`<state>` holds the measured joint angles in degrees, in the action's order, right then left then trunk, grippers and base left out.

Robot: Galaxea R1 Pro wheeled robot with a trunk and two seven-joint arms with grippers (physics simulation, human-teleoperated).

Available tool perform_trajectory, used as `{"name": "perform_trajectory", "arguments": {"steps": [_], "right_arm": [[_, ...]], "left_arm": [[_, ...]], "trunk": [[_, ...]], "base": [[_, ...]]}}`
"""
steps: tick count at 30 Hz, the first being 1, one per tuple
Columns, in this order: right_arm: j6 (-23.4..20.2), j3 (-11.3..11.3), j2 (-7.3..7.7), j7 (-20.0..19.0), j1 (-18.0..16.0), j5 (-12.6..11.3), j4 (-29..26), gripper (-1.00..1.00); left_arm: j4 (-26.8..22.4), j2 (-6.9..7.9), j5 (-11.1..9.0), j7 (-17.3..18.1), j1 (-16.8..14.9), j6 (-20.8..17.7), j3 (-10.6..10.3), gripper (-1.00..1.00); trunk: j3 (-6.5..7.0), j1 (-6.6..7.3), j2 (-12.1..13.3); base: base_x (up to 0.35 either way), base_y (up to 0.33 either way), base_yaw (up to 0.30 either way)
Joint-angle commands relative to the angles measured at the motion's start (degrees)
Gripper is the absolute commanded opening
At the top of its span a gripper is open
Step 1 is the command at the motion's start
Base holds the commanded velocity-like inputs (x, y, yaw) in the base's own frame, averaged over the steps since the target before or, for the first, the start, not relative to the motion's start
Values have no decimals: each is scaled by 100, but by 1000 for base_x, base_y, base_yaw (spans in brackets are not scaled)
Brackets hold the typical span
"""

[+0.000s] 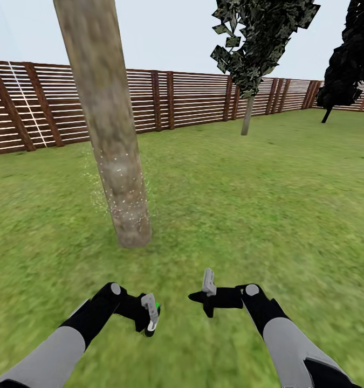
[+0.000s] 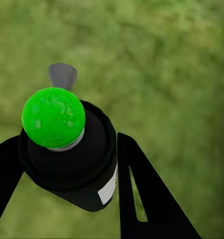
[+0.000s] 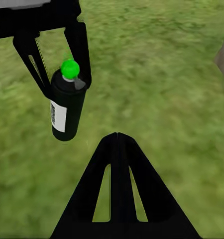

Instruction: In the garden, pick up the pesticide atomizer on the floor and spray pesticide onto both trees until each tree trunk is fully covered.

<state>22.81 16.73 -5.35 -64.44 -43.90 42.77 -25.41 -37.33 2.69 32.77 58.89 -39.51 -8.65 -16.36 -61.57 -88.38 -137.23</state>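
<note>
My left gripper [image 1: 149, 317] hangs low over the grass, shut on the pesticide atomizer [image 1: 152, 325]. The atomizer is a small black bottle [image 2: 72, 159] with a white label and a bright green cap. In the right wrist view the bottle [image 3: 66, 107] hangs upright between the left gripper's black fingers [image 3: 78, 47]. My right gripper [image 1: 206, 293] is shut with nothing in it, its fingers pressed together [image 3: 117, 142]. The near tree trunk [image 1: 109, 134] stands just ahead, its lower part dotted with white spray specks. A second tree [image 1: 248, 113] stands farther back by the fence.
A brown slatted fence [image 1: 192, 99] runs across the back of the lawn. A dark leafy tree or bush [image 1: 346, 64] leans at the far right. Open grass [image 1: 257, 205] lies between the near trunk and the far tree.
</note>
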Motion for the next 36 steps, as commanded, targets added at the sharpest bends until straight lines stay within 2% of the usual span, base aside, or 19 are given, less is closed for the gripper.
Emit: {"name": "perform_trajectory", "arguments": {"steps": [1,4,7,8,22,26,36], "right_arm": [[-3,-2,-4,1,-7,2,1,-100],[-13,-5,-101,8,-21,10,1,-100],[-22,-318,-152,19,-37,5,-7,-100],[-22,-361,-157,20,-57,4,-7,-100],[-23,-381,-160,21,-128,-8,-16,-100],[-23,-381,-164,24,-128,-13,-16,-100],[-23,-381,-163,21,-155,-14,-16,-100]], "left_arm": [[-1,-41,9,1,-4,-9,-3,-100],[6,-196,3,5,-149,-41,-7,-100],[6,-336,91,8,-194,-49,-8,-100],[7,-380,118,9,-196,-49,-8,-100],[121,-420,46,26,-190,52,20,-100],[121,-555,38,26,-189,47,35,-100],[110,-672,35,18,-198,38,59,-100]], "trunk": [[0,0,0],[0,0,0],[0,0,0],[0,0,0],[0,0,0],[0,0,0],[0,0,0]], "base": [[0,0,0],[0,0,0],[0,0,0],[0,0,0],[0,0,0],[0,0,0],[0,0,0]]}}
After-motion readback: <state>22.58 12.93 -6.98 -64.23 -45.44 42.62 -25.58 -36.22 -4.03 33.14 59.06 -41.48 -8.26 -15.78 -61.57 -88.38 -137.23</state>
